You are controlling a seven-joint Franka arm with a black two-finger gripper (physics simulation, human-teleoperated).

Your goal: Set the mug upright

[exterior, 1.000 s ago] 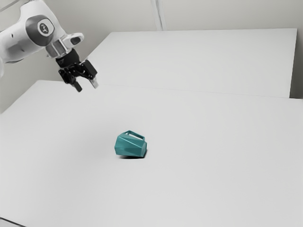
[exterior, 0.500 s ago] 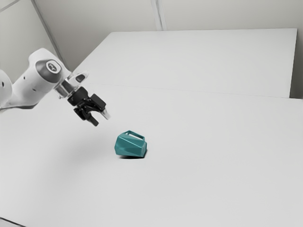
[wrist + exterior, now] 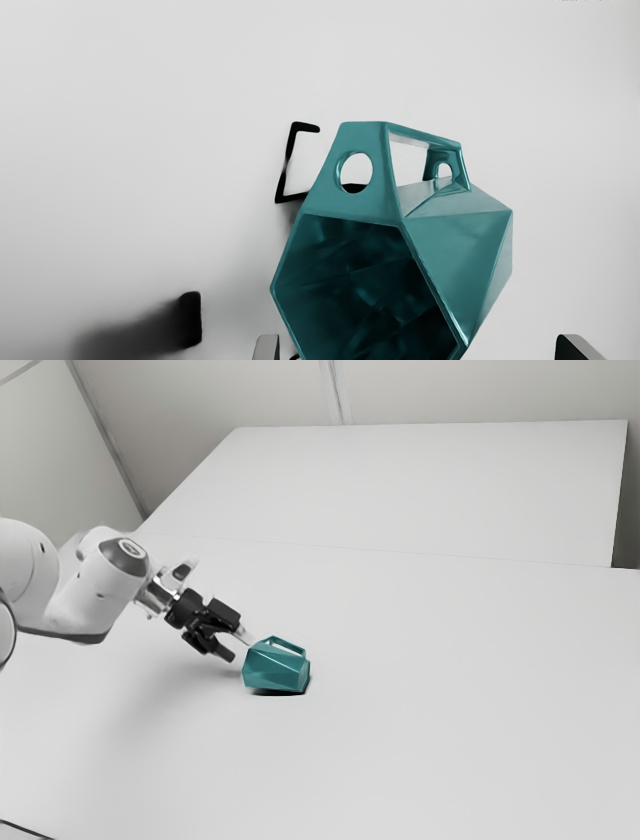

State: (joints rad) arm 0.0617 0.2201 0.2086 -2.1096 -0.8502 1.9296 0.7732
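The mug (image 3: 276, 667) is lying on its side on the table (image 3: 450, 690), so the upright pose is lacking. Going from the exterior view's left, the white arm (image 3: 95, 595) is slanting down over the table, and at its end the black gripper (image 3: 240, 648) is hovering just beside the mug's mouth end. Its fingers are standing wide apart and gripping nothing; in the wrist view they are flanking the dark mouth (image 3: 360, 290), though whether one is brushing the rim I cannot tell. Farther right, the mug's body is resting with its handle (image 3: 365, 132) pointing up and its base facing away from the gripper. As I am judging it, the gripper is sitting within easy reach of a hold, while the gripping, the tipping onto the base and the letting go are all remaining.
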